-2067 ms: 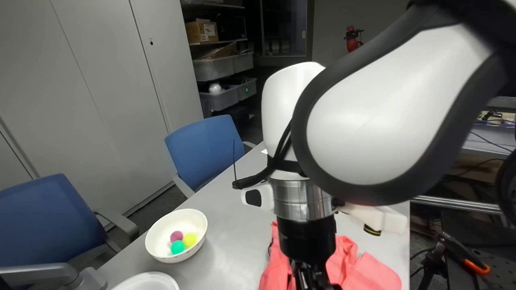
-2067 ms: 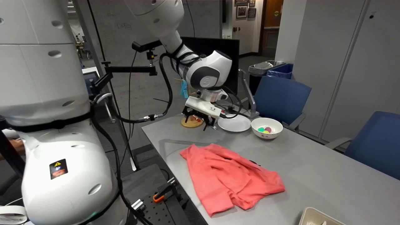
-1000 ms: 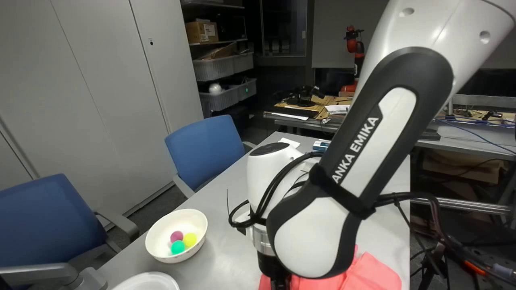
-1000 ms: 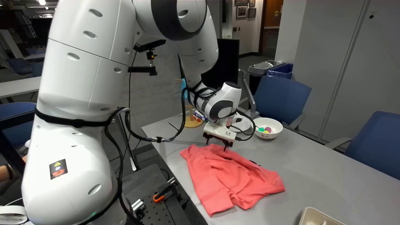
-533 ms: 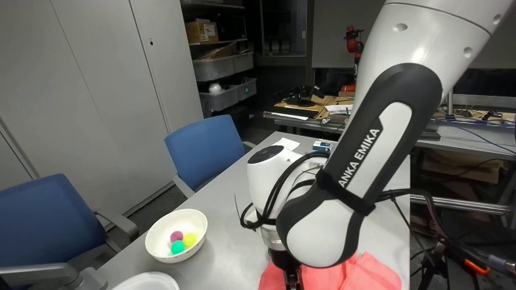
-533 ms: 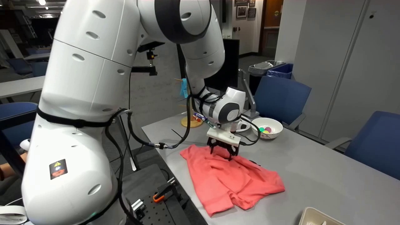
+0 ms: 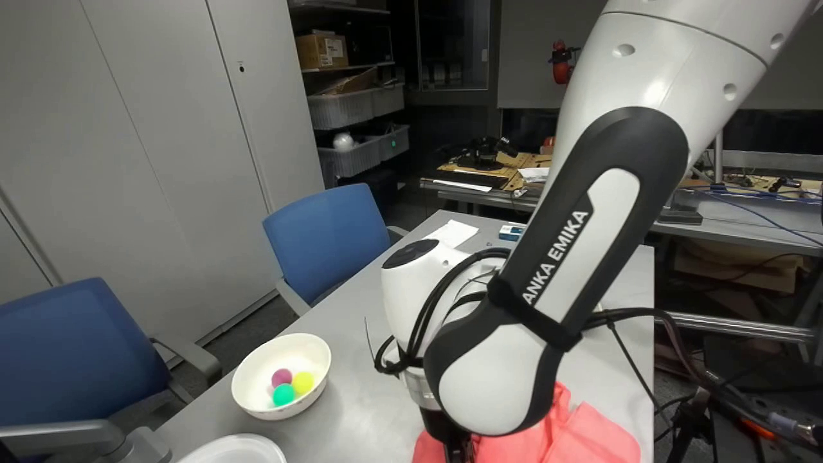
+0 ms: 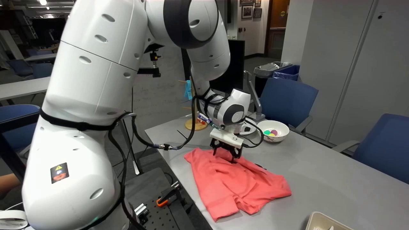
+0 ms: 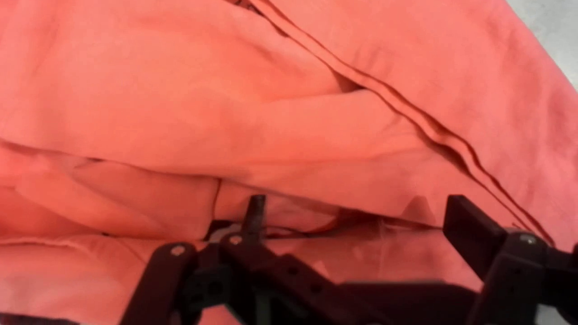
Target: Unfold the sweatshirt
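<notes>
Coral-red fabric sweatshirt (image 8: 236,180): lies creased on the flat grey table (image 8: 335,179)
Black two-fingered gripper (image 9: 354,203): over the folds, jaws wide apart, contact unclear

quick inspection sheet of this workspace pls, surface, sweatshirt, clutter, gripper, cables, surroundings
Surface: gray table, seen in both exterior views
Job's things: sweatshirt on the table, creased, layers overlapping, not yet spread out
Clutter: bowl holding three balls; plate; tray, cut off by the frame
Grippers: gripper open over the sweatshirt, nothing held; contact cannot be told
Cables: black cables strapped to the arm
Surroundings: blue chairs; a person's forearm at an exterior view's left edge
</notes>
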Controlling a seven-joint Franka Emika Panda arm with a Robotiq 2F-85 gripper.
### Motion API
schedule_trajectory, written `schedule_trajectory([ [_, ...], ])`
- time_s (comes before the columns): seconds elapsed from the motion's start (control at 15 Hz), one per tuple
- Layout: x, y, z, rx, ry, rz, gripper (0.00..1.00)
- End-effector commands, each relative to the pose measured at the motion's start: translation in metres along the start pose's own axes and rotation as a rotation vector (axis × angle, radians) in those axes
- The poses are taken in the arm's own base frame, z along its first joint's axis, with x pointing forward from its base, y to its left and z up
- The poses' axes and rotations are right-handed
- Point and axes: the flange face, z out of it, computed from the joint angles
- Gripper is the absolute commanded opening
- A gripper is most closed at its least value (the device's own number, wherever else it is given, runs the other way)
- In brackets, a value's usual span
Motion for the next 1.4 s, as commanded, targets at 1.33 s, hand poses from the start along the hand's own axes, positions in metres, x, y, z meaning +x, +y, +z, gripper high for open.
schedule_trajectory([
  [1.33, 0.095, 0.042, -0.015, -0.174, 0.532, 0.268, 0.98],
])
